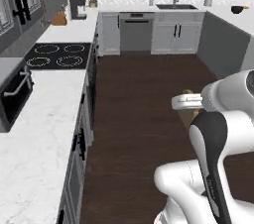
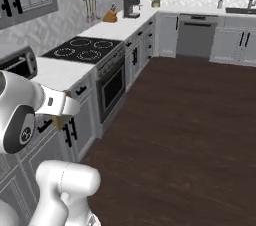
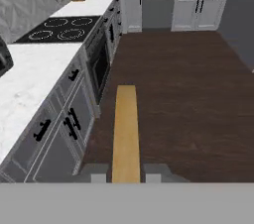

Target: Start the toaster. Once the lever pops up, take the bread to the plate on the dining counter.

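I see my gripper [image 3: 126,174] clamped on the bread [image 3: 125,134]. The slice points toward twelve o'clock over the dark floor [image 3: 188,94].

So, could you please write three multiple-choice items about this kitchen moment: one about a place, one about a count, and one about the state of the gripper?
1. Where is the bread?
A. lying on the floor
B. between the gripper's fingertips, above the floor
C. on the stovetop

2. How many burner rings does the stovetop have?
A. two
B. six
C. four

3. What is the state of the gripper?
A. shut on the bread
B. wide open with nothing in it
C. shut on a cabinet handle

Answers:
1. B: in the hand view the tan slice rises edge-on from between the two fingertips, with dark wood floor behind it.
2. C: the left base view shows four white rings on the black surface.
3. A: the two fingertips press on both sides of the slice.
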Robot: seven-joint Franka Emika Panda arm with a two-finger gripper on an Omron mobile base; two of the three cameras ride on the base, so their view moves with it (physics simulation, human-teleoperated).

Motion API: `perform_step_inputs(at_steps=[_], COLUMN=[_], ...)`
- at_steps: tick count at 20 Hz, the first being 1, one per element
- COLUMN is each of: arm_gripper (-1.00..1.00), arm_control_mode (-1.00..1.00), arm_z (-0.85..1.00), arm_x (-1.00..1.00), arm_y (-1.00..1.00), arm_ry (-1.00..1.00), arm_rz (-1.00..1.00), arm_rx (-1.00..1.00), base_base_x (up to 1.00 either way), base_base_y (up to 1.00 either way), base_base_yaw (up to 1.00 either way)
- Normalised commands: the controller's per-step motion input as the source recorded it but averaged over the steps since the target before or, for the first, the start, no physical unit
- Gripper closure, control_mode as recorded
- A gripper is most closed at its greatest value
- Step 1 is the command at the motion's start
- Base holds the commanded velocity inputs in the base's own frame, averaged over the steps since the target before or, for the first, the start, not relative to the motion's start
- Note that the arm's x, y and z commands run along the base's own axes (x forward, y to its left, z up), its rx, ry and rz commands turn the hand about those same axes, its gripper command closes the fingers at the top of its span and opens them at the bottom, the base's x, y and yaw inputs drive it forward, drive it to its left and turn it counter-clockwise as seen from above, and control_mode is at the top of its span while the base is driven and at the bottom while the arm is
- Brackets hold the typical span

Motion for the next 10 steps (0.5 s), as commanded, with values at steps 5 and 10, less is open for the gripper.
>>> perform_step_inputs(at_steps=[5,10], arm_gripper=[1.00,1.00], arm_control_mode=[1.00,1.00], arm_z=[0.00,0.00], arm_x=[0.00,0.00], arm_y=[0.00,0.00], arm_ry=[0.00,0.00], arm_rz=[0.00,0.00], arm_rx=[0.00,0.00], base_base_x=[0.00,0.35], base_base_y=[-0.54,-0.50], base_base_yaw=[-0.88,-0.75])
